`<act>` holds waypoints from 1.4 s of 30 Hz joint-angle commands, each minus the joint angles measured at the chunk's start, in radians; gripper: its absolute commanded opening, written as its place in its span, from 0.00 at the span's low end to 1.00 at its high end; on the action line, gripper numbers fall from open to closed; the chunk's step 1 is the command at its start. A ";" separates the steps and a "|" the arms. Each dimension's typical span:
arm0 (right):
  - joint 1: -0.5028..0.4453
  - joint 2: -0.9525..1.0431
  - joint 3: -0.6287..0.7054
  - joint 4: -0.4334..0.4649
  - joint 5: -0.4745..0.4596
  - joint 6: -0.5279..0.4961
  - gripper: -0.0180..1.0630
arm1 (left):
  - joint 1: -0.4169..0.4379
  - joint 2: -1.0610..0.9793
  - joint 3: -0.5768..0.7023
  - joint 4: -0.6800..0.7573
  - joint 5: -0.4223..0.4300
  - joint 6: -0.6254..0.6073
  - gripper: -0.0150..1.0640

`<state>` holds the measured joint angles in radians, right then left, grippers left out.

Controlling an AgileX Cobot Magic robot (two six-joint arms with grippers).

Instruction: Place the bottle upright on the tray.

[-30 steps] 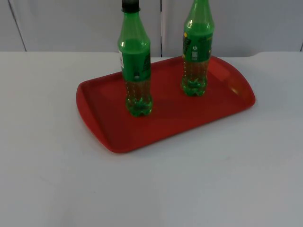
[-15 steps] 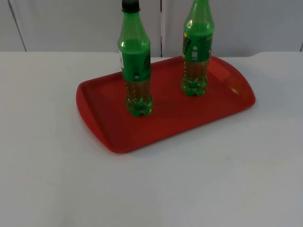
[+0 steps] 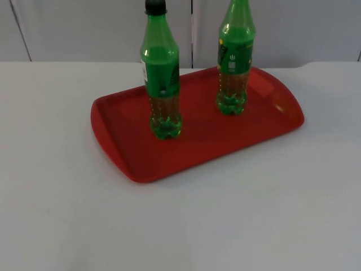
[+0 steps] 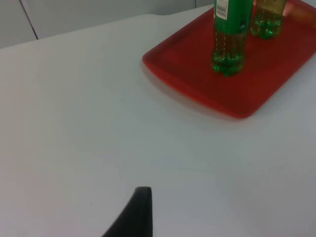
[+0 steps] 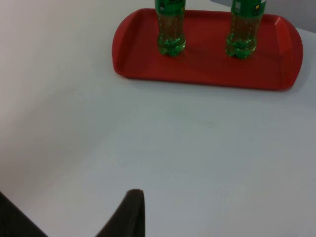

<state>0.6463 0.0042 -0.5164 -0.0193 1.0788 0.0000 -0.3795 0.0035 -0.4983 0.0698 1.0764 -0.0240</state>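
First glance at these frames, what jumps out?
The red tray lying skewed mid-table, with two green bottles standing upright on it. The bottle with the black cap stands toward the tray's left half, the second bottle toward its far right part, apart from each other. Around the tray is white table; a black fingertip of each gripper stands over it in the wrist views, well back from the tray.

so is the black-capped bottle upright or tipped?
Upright. The bottle stands on its base on the tray, cap up, beside the second bottle.
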 commanded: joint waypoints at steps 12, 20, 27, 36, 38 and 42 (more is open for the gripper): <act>0.004 -0.004 0.001 0.003 0.000 -0.016 0.99 | -0.004 -0.003 0.003 0.019 -0.002 0.004 0.99; 0.004 -0.004 0.001 0.003 0.000 -0.016 0.99 | -0.004 -0.003 0.003 0.022 -0.002 0.004 0.99; 0.004 -0.004 0.001 0.003 0.000 -0.016 0.99 | 0.066 -0.003 0.003 0.024 -0.002 0.004 0.99; 0.004 -0.004 0.001 0.003 0.000 -0.016 0.99 | 0.207 -0.003 0.003 0.024 -0.002 0.004 0.99; 0.004 -0.004 0.001 0.003 0.000 -0.016 0.99 | 0.241 -0.003 0.003 0.024 -0.002 0.004 0.99; 0.004 -0.004 0.001 0.003 0.000 -0.014 0.99 | 0.292 -0.003 0.003 0.024 -0.002 0.004 0.99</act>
<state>0.6463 0.0042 -0.5164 -0.0193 1.0788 0.0000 -0.0978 0.0035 -0.4983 0.0856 1.0764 -0.0221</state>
